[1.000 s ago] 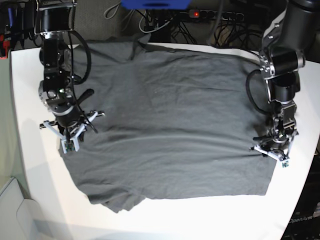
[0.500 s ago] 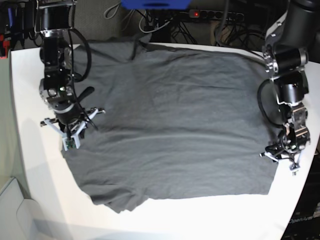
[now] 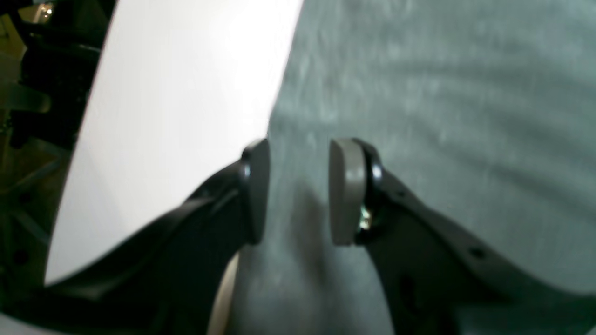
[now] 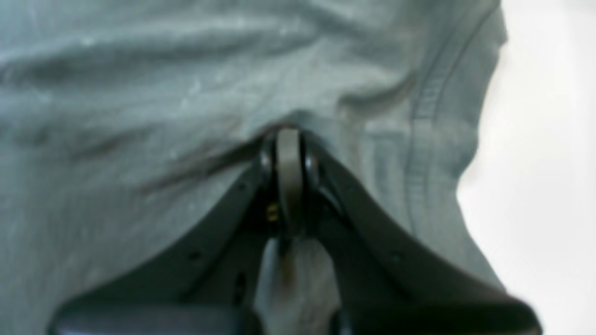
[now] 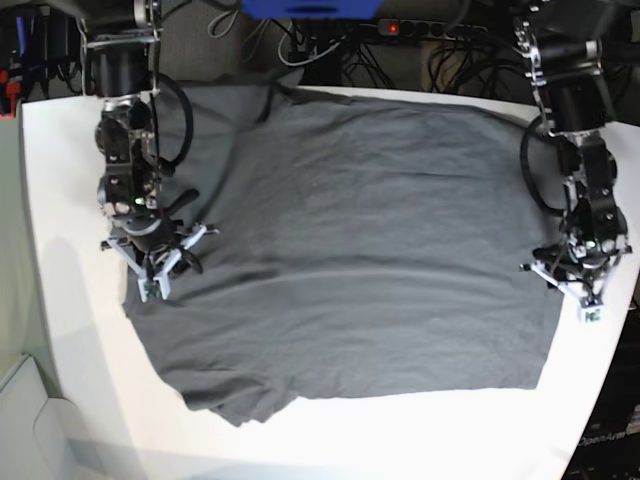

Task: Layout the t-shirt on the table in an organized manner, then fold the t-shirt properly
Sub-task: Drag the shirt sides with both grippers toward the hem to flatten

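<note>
Compared with a second ago, the left arm has drifted outward and up a bit in the base view: the left gripper [image 5: 583, 290] has slid toward the table's right edge, past the shirt's side hem, and the right gripper [image 5: 155, 262] sits a touch lower and further right on the shirt's other side. The cloth looks pulled a little flatter across the middle too.

The t-shirt [image 5: 350, 250] is spread wide over the white table [image 5: 60, 300], dark grey, mostly flat with a few long soft ripples running across it. The near left corner is bunched and folded under itself, and the far edge by the cables is a bit rumpled.

In the left wrist view, the left gripper [image 3: 298, 190] has its two pads parted with a clear gap, and grey cloth shows through that gap. It hangs right over the shirt's edge, one pad [image 3: 257, 186] on the table side and the other on the shirt [image 3: 442, 93] side. Nothing looks pinched there.

In the right wrist view, the right gripper [image 4: 288, 179] is squeezed tight, pads pressed together, with a fold of shirt [image 4: 139, 93] puckering up right at the tips, so it seems to be pinching the fabric. The stitched hem runs just beside it, and bare table [image 4: 545, 163] shows past that.
</note>
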`<move>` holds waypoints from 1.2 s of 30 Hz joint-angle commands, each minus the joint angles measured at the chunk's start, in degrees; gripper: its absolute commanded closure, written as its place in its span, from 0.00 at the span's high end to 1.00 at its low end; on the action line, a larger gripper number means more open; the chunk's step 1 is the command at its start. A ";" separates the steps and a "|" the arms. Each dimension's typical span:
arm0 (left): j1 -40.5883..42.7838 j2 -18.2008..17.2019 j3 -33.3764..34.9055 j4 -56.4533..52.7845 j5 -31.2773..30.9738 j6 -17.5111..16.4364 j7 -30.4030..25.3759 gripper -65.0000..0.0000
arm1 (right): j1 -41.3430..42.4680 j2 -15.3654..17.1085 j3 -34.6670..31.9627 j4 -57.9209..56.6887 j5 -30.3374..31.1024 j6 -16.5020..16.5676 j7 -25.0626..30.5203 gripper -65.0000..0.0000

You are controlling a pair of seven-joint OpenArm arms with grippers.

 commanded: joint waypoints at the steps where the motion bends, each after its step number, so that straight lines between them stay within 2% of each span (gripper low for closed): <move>1: 0.05 -0.86 -0.23 1.58 0.13 0.34 -0.76 0.33 | 2.04 0.21 0.08 -1.68 -0.51 -0.15 -1.95 0.00; 5: 4.36 -1.30 -1.02 3.34 0.13 0.25 -1.19 0.33 | 5.30 0.13 0.16 -7.39 -0.51 -0.15 -0.10 0.00; 10: 5.42 -1.03 -7.17 2.37 0.13 0.16 -1.28 0.33 | 7.41 0.13 0.16 -7.39 -0.51 -0.15 0.60 0.00; 15: 5.50 -0.68 -7.52 2.37 0.13 0.16 -0.93 0.33 | 4.59 0.21 0.43 2.71 -0.51 -0.15 -1.34 0.00; 20: 5.33 2.75 -7.52 2.29 0.13 0.16 -1.19 0.33 | 0.72 0.21 0.25 13.09 -0.51 -0.15 -1.60 0.00; 24: 4.98 4.51 -7.44 -0.88 0.48 0.16 -1.37 0.33 | -1.39 0.13 0.52 17.31 -0.51 -0.15 -4.68 0.00; 32: 2.16 4.24 -7.44 -13.80 0.66 0.16 -9.63 0.33 | -5.25 -0.58 0.60 20.47 -0.51 -0.15 -5.47 0.00; 36: 0.49 3.36 -7.44 -16.44 0.66 0.16 -10.60 0.33 | -5.61 -0.58 0.60 20.74 -0.51 -0.15 -5.47 0.00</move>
